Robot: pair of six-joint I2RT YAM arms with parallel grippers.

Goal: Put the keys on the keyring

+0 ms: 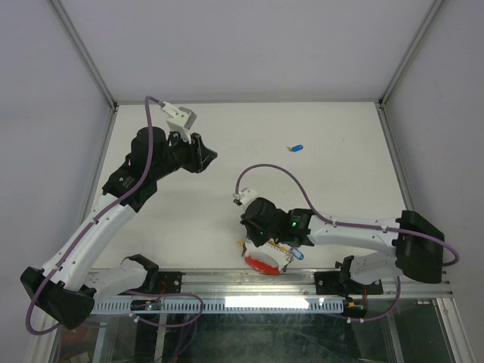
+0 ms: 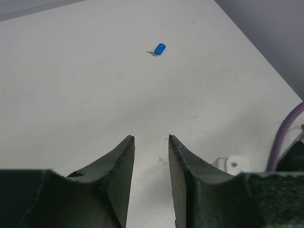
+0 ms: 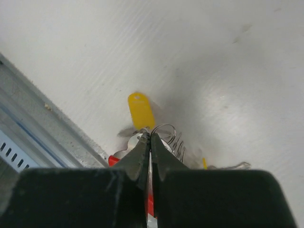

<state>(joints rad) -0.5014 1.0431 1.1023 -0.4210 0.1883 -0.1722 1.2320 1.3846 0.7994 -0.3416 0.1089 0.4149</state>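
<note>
I see a matt white bench [image 3: 228, 71], faintly scuffed. My right fingers [image 3: 164, 159] look like grainy matt black plastic. The keyring [image 3: 167, 127] is shiny silvery wire, and just beside it is a smooth yellow plastic key head [image 3: 140, 111].

I sit at a flat white table [image 1: 249, 136], its matte top faintly scuffed and speckled with small dark marks. Plain pale grey panels close it in: a far wall [image 1: 249, 45], a left wall [image 1: 45, 113] and a right wall [image 1: 446, 98]. Slim aluminium uprights rise from the two far corners, a left post [image 1: 83, 53] and a right post [image 1: 412, 49]. Along the near edge lies an aluminium rail [image 1: 257, 281], with a white slotted cable duct [image 1: 113, 305] just nearer. The light is soft and even, the shadows faint. Below the near edge it is dark, and I cannot tell what lies there.
</note>
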